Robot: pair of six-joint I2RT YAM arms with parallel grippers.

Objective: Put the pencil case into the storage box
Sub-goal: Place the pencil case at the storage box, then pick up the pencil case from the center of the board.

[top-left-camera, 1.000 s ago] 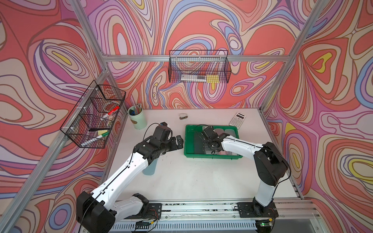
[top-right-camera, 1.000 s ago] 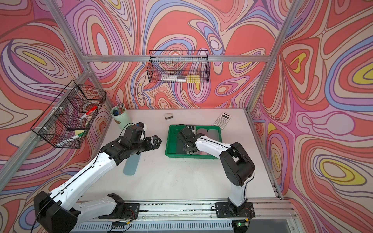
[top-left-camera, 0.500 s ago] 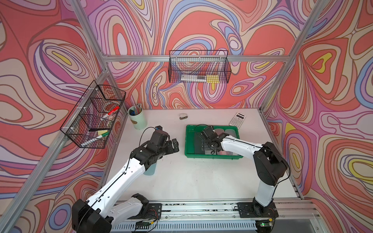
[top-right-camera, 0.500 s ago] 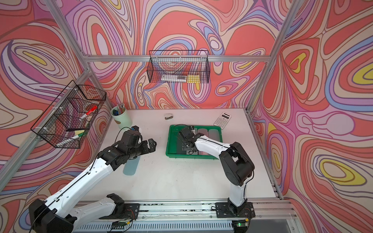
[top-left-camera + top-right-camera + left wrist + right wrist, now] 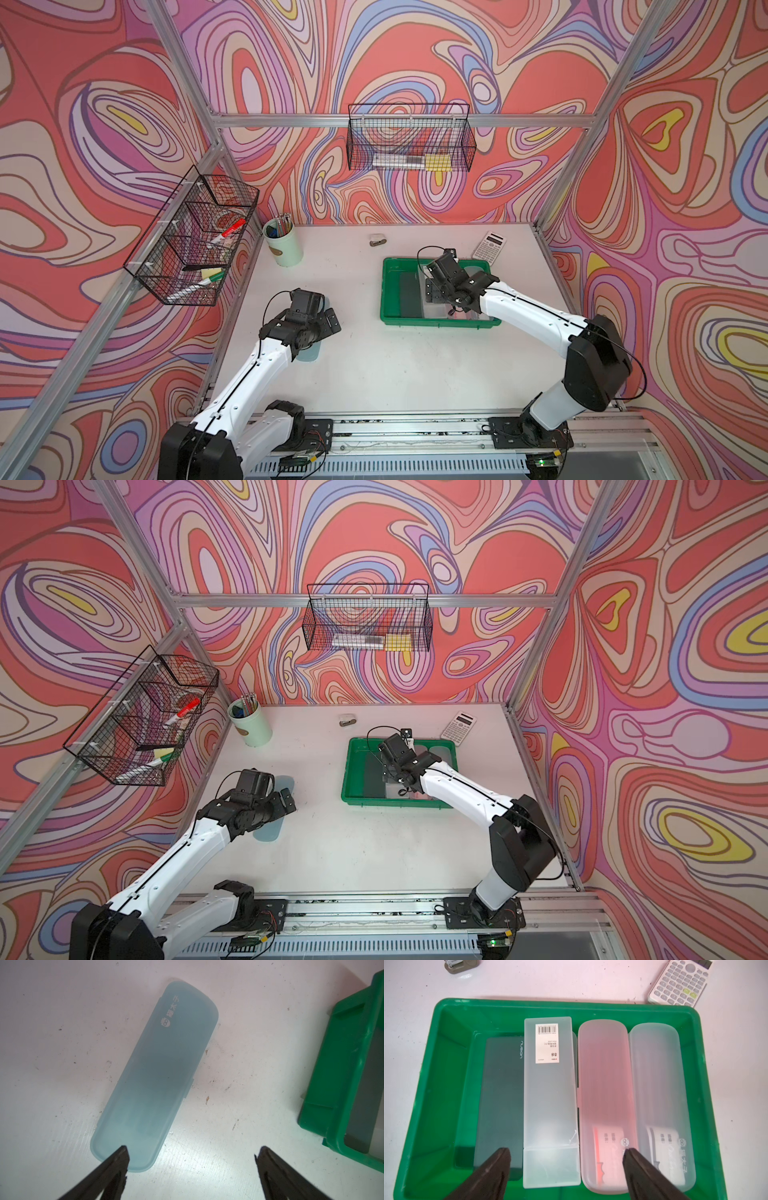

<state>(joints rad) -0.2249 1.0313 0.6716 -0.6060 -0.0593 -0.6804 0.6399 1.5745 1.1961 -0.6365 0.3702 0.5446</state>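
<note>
pencil case (image 5: 153, 1076) partly under left pincer (image 5: 192, 1148)

2 high overviews; 2 close wrist views, storage box (image 5: 566, 1004) shared

bright, even light; soft shadows

Frosted blue pencil case (image 5: 153, 1076), flat, shut, near green storage box (image 5: 340, 1076).
</note>
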